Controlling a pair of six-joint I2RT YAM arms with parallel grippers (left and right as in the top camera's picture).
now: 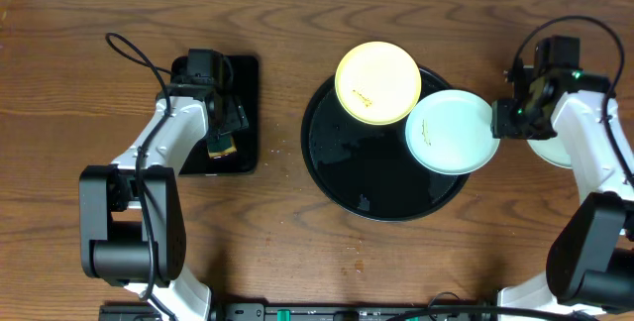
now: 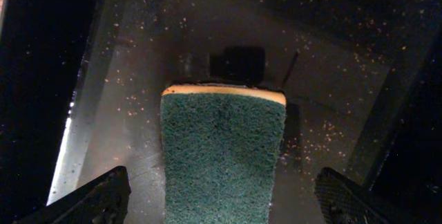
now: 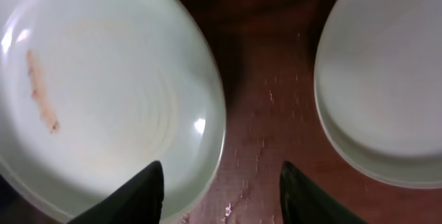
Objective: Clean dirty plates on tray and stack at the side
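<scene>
Hovering over the sponge with the left gripper spread wide, one finger to each side and both clear of it. Lying green scouring face up, yellow layer at the near end, on the speckled black floor of the small tray. Spread apart and empty at the right gripper too: one finger above the rim of a mint plate, the other above bare table. Marked with a brown smudge toward one edge of that plate. Sitting on the table on the fingers' other side, a second mint plate, apart from the first and partly under the right arm. Farther out, perched across the right rim of the tray, the mint plate again, just beside a yellow plate overlapping the far rim and carrying a small mark of its own.
</scene>
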